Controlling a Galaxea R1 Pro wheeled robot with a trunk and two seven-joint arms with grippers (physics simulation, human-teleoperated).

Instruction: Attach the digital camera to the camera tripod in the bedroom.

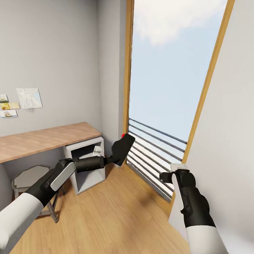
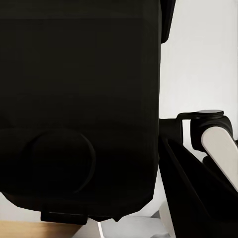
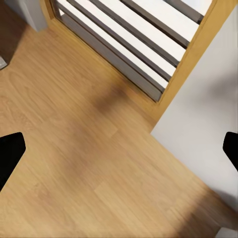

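My left gripper [image 1: 117,155] is shut on the digital camera [image 1: 123,146], a chunky black body with a red button at its top corner, held in the air in front of the tall window. Up close in the left wrist view, the camera's dark body [image 2: 79,99] blocks most of the picture, with one of my fingers [image 2: 210,141] beside it. My right gripper [image 1: 172,174] hangs open and empty over the light wood floor [image 3: 99,163], near the window's right post. The camera tripod is out of view.
A wood-topped desk [image 1: 37,141] runs along the left wall, with a white open cabinet [image 1: 86,166] and a grey stool [image 1: 30,178] under it. The window's wooden frame [image 1: 206,90] and its railing bars [image 1: 155,150] stand ahead. A white wall [image 1: 234,128] is close on the right.
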